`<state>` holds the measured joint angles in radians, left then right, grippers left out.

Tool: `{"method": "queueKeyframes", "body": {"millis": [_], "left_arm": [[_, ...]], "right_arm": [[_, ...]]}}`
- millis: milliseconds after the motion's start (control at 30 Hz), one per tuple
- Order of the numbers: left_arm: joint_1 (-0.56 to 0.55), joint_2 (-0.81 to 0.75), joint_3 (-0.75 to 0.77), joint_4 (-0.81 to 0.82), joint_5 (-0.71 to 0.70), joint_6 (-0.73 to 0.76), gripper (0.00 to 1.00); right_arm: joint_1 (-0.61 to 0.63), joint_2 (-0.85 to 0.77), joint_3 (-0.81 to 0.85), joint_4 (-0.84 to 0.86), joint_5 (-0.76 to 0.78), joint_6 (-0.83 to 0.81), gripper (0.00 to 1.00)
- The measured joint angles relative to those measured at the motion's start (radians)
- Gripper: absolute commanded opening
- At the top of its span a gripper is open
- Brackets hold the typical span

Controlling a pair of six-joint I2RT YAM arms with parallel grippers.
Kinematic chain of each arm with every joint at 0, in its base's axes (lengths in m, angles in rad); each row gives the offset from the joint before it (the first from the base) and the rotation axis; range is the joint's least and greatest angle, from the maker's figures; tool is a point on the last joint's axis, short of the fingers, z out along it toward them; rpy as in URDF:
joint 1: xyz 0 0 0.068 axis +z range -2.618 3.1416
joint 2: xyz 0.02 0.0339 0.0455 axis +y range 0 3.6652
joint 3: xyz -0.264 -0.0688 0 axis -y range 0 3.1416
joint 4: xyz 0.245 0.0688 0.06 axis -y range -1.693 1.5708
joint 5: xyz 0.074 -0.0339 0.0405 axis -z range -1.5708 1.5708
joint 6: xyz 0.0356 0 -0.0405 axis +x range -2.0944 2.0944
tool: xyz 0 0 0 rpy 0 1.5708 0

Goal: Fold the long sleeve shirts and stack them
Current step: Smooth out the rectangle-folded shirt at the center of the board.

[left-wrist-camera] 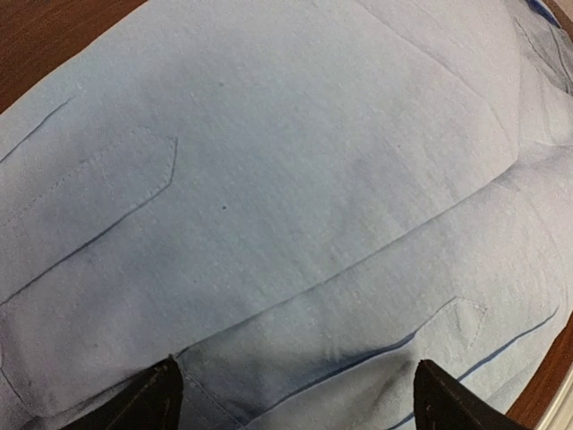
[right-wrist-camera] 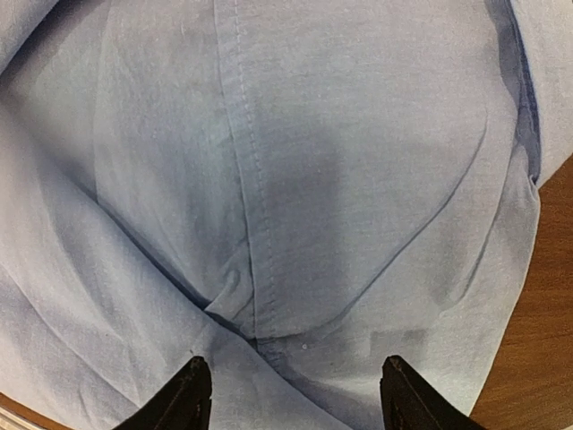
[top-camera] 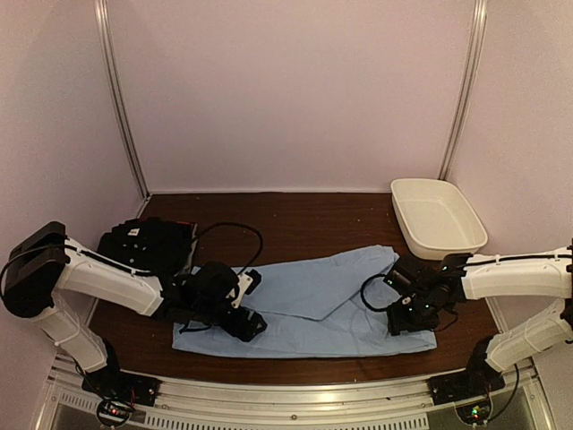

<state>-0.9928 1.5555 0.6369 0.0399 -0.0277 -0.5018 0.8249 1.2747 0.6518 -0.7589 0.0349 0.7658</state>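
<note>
Overhead, blue shirt: the light blue collared cloth shirt (top-camera: 313,300) lies spread and creased across the near half of the dark brown wooden table (top-camera: 304,219), between the two arms.
Overhead, black shirt: the black shirt (top-camera: 148,242) sits in a compact pile at the left edge of the table, toward the far-left corner, apart from the blue one.
Overhead, tub: the white oval plastic tub (top-camera: 439,219) stands at the far-right corner.
Overhead, arms: the left claw (top-camera: 249,322) is low over the shirt's left end, and the right claw (top-camera: 405,318) is low over its right end.
Left wrist, claw: the left claw (left-wrist-camera: 300,399) is released, with its dark fingertips (left-wrist-camera: 152,399) set wide and nothing between them.
Left wrist, cloth: the blue shirt (left-wrist-camera: 286,197) fills the view beneath it and shows a pointed stitched tab (left-wrist-camera: 116,179); bare table (left-wrist-camera: 54,36) shows at the upper-left corner.
Right wrist, claw: the right claw (right-wrist-camera: 291,394) is released too, its jaws apart above the fabric and gripping nothing.
Right wrist, cloth: the blue shirt (right-wrist-camera: 313,179) lies rumpled below with a stitched band (right-wrist-camera: 246,179) running down it; table (right-wrist-camera: 537,313) shows along the right side.
</note>
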Motion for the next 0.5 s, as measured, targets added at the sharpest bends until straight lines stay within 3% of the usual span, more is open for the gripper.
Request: {"method": "queueKeyframes", "body": {"millis": [500], "left_arm": [[-0.024, -0.065, -0.011, -0.079, -0.021, -0.002, 0.92]], "right_arm": [[-0.001, -0.098, -0.003, 0.011, -0.057, -0.014, 0.66]]}}
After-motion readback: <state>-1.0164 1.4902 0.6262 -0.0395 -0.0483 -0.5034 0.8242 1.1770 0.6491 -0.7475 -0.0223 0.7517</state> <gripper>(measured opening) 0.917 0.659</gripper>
